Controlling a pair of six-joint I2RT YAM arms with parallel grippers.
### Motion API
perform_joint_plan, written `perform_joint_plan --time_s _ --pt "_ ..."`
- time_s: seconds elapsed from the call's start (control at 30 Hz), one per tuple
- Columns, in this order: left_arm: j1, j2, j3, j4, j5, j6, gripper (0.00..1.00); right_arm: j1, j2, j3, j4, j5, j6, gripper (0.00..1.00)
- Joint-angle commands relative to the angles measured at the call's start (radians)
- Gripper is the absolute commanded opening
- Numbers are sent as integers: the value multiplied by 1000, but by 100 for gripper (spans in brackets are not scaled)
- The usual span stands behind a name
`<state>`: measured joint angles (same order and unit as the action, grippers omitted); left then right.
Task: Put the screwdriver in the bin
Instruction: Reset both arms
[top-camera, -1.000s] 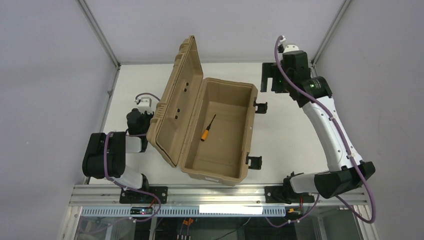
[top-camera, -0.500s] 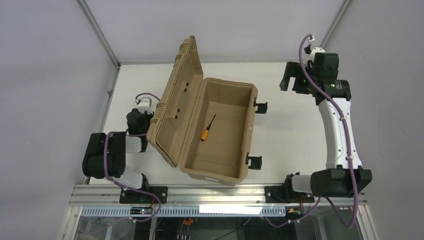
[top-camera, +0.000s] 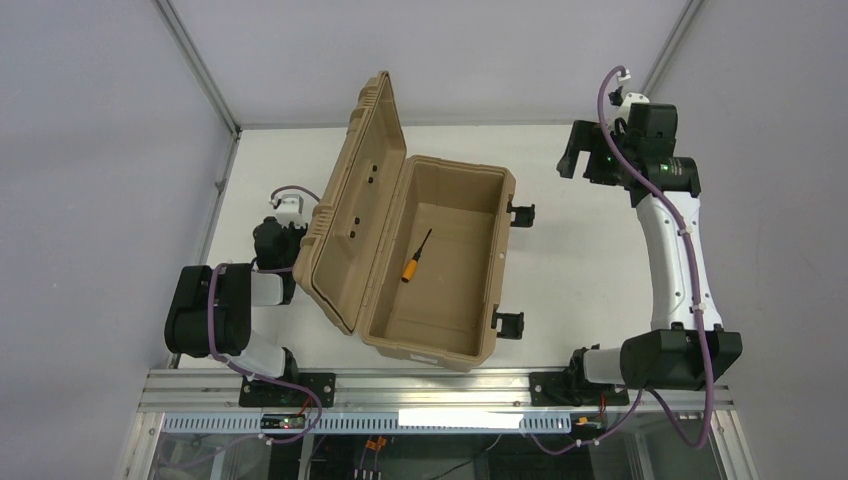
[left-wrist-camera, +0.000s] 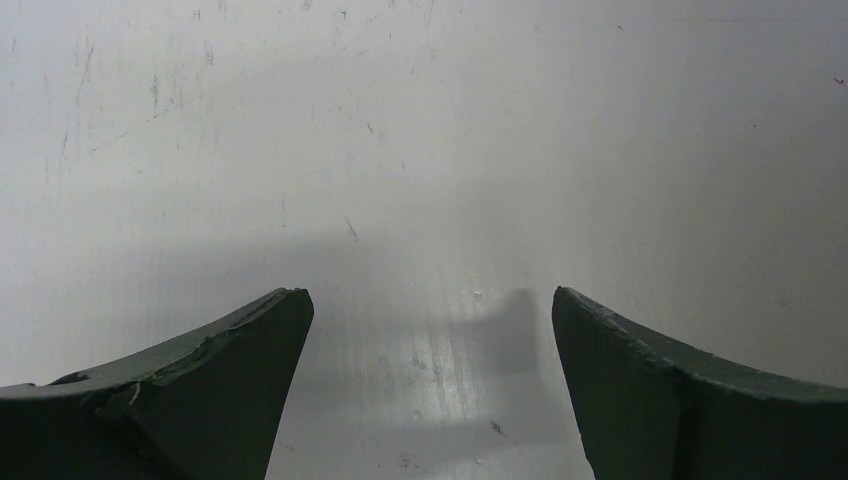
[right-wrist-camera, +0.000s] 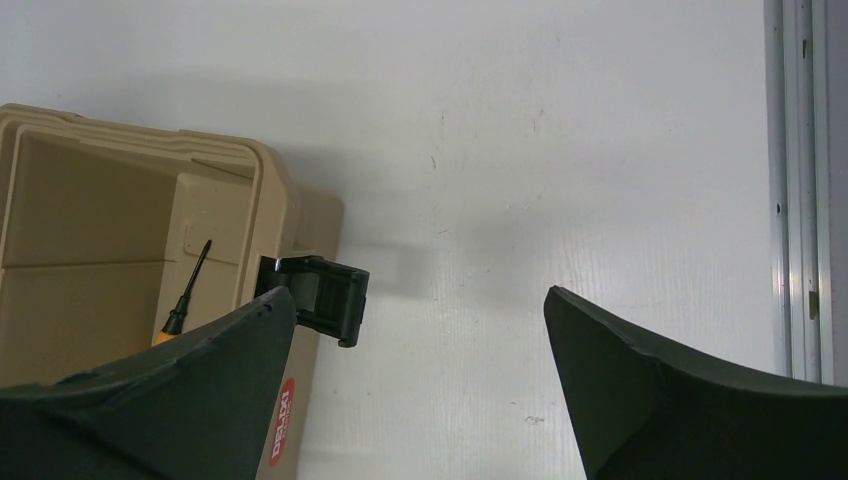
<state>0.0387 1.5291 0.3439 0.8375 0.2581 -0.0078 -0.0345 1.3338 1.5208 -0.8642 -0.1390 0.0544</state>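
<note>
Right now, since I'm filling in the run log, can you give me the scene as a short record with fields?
bin: on the table, between the two arms
lid: open, standing up on the left arm's side
screwdriver: lying on the bin's floor, orange handle nearer the arms
left gripper: open, empty, over bare table
right gripper: open, empty, over the table to the right of the bin's far end
task state: screwdriver is in the bin
</note>
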Motion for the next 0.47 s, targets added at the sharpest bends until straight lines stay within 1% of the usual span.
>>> perform_joint_plan --time_s 0.0,0.43 --pt "-3 -20 11 29 -6 9 99 -5 -4 24 43 5 8 99" --pt "-4 -20 10 29 -6 10 99 -5 -12 23 42 14 -4 99"
